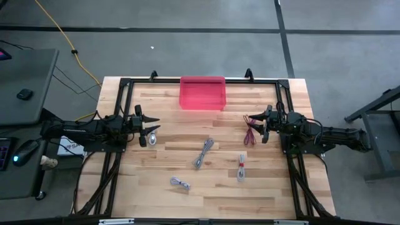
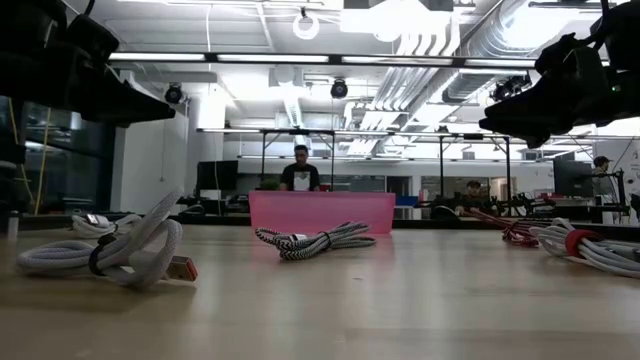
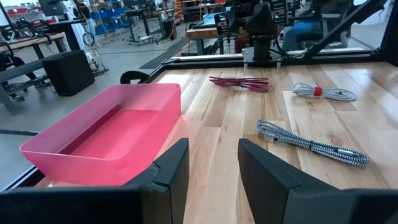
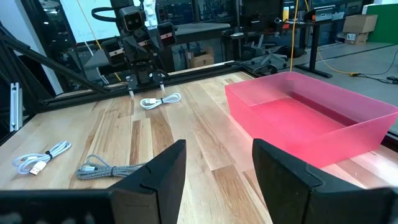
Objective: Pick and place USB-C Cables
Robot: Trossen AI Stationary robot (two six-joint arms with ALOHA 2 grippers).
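Note:
Five bundled USB-C cables lie flat on the wooden table: a small white one [image 1: 151, 136] beside my left gripper [image 1: 152, 124], a black-and-white braided one [image 1: 203, 152] [image 3: 311, 144], a grey one with a red tie [image 1: 241, 167] [image 3: 323, 93], a grey one [image 1: 180, 182] [image 2: 110, 255] nearest the near edge, and a dark red one [image 1: 250, 134] [image 3: 239, 83] below my right gripper [image 1: 254, 125]. Both grippers are open, hover above the table and hold nothing. They face each other from the left and right sides.
A pink bin [image 1: 202, 92] [image 3: 106, 134] [image 4: 311, 121] stands at the middle of the far edge. A dark metal frame [image 1: 125, 81] runs round the tabletop. A long yellow cord [image 1: 59, 31] lies on the floor. People [image 2: 300, 170] sit in the room beyond the table.

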